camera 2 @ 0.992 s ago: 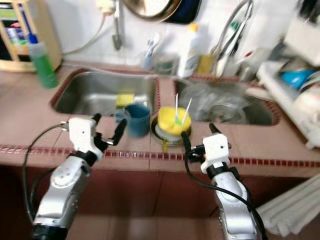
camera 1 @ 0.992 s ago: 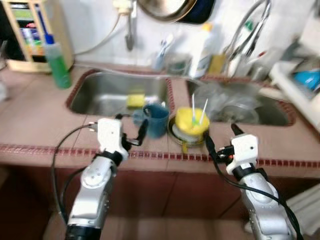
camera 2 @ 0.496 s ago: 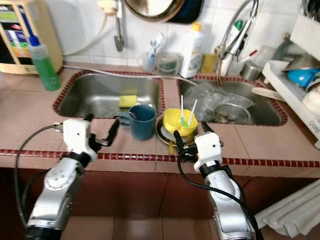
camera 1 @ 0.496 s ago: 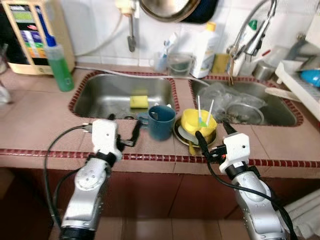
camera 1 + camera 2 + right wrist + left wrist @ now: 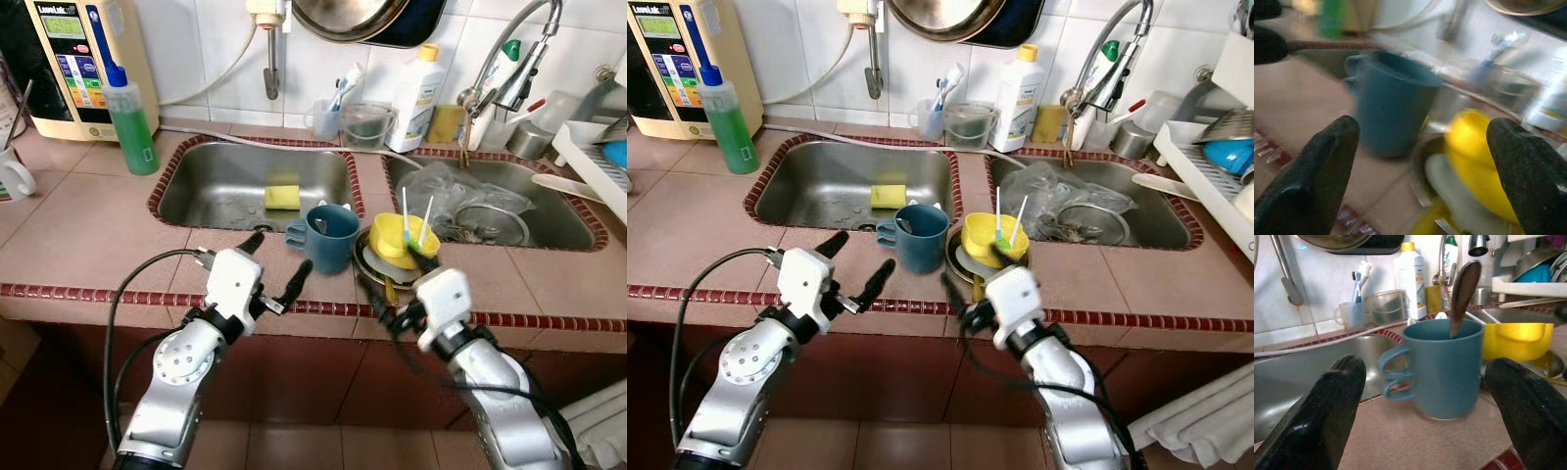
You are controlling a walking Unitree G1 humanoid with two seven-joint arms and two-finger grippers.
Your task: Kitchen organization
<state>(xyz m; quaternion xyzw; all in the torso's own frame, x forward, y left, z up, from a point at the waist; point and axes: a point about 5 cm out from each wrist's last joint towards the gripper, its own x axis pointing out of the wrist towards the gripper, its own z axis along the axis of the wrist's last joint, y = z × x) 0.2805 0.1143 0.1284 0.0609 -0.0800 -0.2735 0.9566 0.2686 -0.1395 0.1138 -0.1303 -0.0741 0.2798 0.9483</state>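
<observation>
A blue mug (image 5: 328,235) with a spoon in it stands on the tiled counter between the two sinks. Right beside it a yellow bowl (image 5: 395,241) holding two thin sticks sits on a plate (image 5: 367,266). My left gripper (image 5: 279,253) is open just in front of the mug and to its left, pointing at it; in the left wrist view the mug (image 5: 1444,372) sits between the black fingers (image 5: 1327,416), untouched. My right gripper (image 5: 975,272) is open at the counter's edge in front of the bowl, blurred, and faces the mug (image 5: 1393,115) and the bowl (image 5: 1479,166).
The left sink (image 5: 225,186) holds a yellow sponge (image 5: 281,197); the right sink (image 5: 549,230) holds dishes and plastic. A green soap bottle (image 5: 129,122), a white bottle (image 5: 411,86), a faucet (image 5: 505,59) and a dish rack (image 5: 598,162) line the back and right. A white mug (image 5: 12,174) stands far left.
The camera has shifted and sharpened. My left gripper has come closer to the blue mug. My right gripper has turned left towards the mug and the bowl.
</observation>
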